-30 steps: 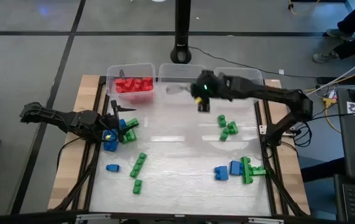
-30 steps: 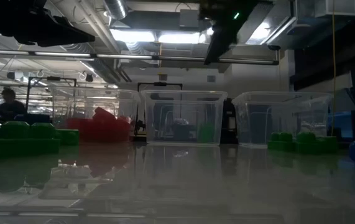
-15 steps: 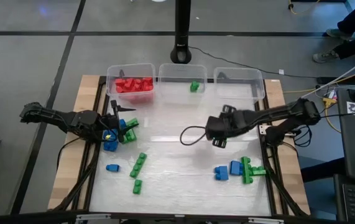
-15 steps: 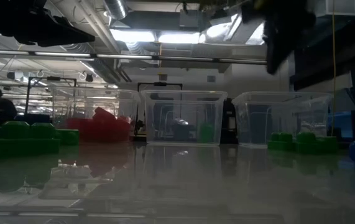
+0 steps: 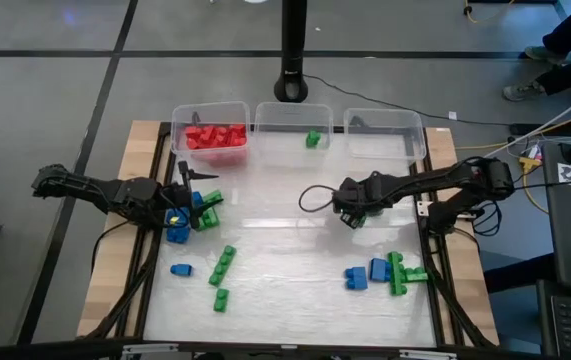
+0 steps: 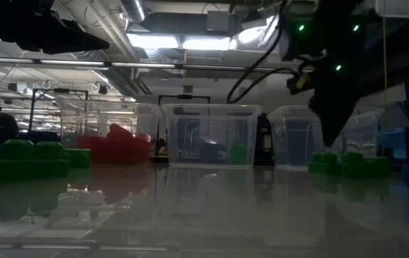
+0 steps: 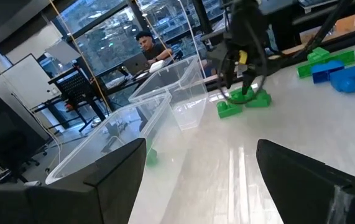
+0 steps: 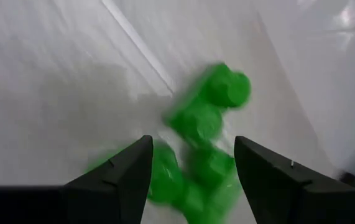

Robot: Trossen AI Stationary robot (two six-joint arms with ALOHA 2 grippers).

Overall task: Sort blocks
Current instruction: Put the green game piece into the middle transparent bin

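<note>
The table [image 5: 285,240] is seen from straight overhead; it is viewed level at tabletop height too, three clear bins [image 6: 211,136] being shared.

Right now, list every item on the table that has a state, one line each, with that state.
Left claw: open, high over the blue and green blocks at the table's left edge.
Right claw: open, over the green blocks, not gripping them.
Left bin: holds red blocks.
Middle bin: holds one green block.
Right bin: looks empty.
</note>
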